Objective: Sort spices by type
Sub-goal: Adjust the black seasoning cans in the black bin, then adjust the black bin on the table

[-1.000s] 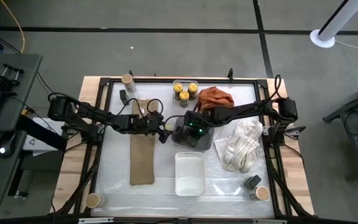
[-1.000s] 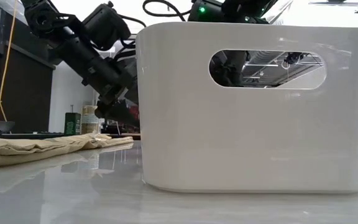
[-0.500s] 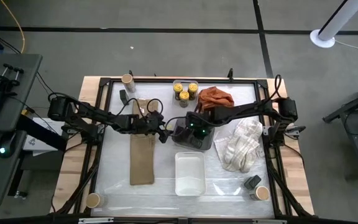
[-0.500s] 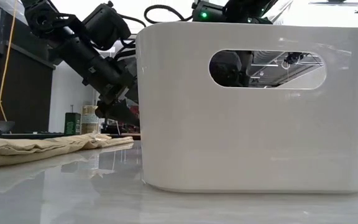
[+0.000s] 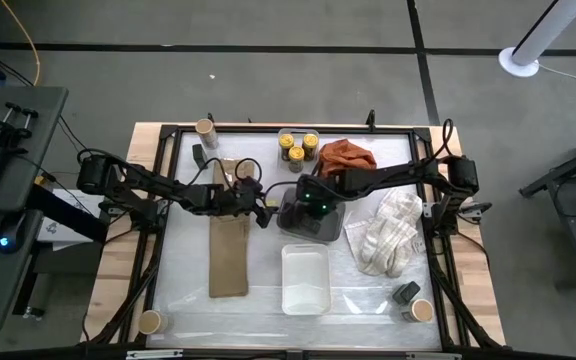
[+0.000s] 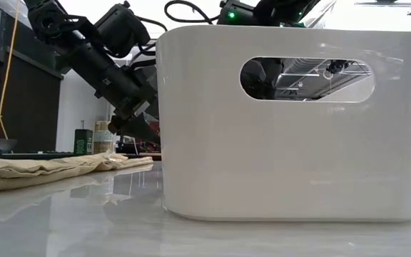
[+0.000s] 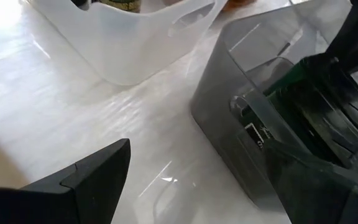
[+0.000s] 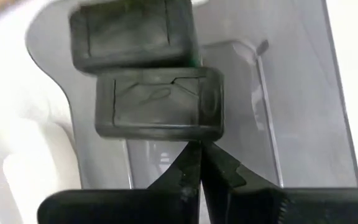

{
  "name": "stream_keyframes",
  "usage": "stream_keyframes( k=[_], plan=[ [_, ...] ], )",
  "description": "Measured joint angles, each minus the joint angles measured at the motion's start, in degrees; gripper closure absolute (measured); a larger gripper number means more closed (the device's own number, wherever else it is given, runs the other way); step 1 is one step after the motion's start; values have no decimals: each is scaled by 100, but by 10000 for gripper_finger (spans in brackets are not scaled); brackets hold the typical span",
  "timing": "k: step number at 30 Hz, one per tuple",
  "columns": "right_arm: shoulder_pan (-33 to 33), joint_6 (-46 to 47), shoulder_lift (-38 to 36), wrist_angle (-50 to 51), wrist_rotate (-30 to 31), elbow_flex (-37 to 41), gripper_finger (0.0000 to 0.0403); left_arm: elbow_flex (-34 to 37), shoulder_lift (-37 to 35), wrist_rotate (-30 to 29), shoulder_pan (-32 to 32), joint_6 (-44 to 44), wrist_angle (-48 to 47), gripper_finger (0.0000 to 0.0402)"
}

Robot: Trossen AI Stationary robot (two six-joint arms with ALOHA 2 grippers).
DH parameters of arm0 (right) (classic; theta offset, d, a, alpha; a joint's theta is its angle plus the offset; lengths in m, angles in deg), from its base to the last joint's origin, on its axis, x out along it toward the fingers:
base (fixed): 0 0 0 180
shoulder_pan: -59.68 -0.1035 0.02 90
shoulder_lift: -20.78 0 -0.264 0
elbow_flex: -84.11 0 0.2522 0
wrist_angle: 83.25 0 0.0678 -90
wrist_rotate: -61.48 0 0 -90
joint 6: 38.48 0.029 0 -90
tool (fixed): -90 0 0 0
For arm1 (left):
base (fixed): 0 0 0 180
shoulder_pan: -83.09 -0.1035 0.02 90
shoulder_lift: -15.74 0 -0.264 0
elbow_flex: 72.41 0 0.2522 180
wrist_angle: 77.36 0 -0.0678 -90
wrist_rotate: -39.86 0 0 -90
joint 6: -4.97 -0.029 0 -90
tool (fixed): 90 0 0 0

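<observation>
At about nine o'clock of the table's centre, the left gripper (image 5: 265, 212) hung with its fingers spread wide and nothing between them, just beside the translucent grey plastic bin (image 5: 311, 228). Under its arm lay a folded tan cloth (image 5: 229, 250). At the table's middle the right gripper (image 5: 306, 208) reached down into the grey bin, fingers pressed together and holding nothing; just past its tips, two dark grey rectangular tins (image 8: 159, 102) sat side by side inside the bin.

At twelve o'clock three yellow-lidded jars (image 5: 297, 146) stood grouped in a clear tray (image 7: 135, 43), near a crumpled orange cloth (image 5: 348, 155). At six o'clock stood the white plastic bin (image 5: 305, 279). One round tan-topped tub (image 5: 205, 128) stood at eleven o'clock, another (image 5: 149, 321) at seven, and a third (image 5: 421, 310) at five, touching a third grey tin (image 5: 405, 293). A crumpled white cloth (image 5: 388, 233) lay at three o'clock.
</observation>
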State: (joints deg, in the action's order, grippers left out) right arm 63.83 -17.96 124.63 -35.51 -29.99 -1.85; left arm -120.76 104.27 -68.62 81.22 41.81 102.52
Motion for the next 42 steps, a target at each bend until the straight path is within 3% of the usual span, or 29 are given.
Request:
stream_keyframes(
  k=[11, 18, 24, 30, 36, 42],
  plan=[
    [-17, -7, 0, -200, -26, 0, 403, 0, 0, -126, -4, 0, 0, 53],
    [75, -124, -103, 489, -26, -2, 403, 0, 0, -103, -53, -147, -40, 53],
    [202, -247, -767, 1144, 119, -2, 403, -2, -4, 246, -492, -299, -389, 53],
    [193, 11, -1596, 2331, 304, 2, 403, -2, -4, 1016, -1020, -305, -752, 53],
    [-42, 893, -2270, 2113, -97, 1240, 403, -2, -4, 1431, -1028, -404, -791, 53],
    [-196, 1831, -2660, 868, -148, 2306, 403, -2, -4, 1496, -671, -411, -772, 53]
  ],
)
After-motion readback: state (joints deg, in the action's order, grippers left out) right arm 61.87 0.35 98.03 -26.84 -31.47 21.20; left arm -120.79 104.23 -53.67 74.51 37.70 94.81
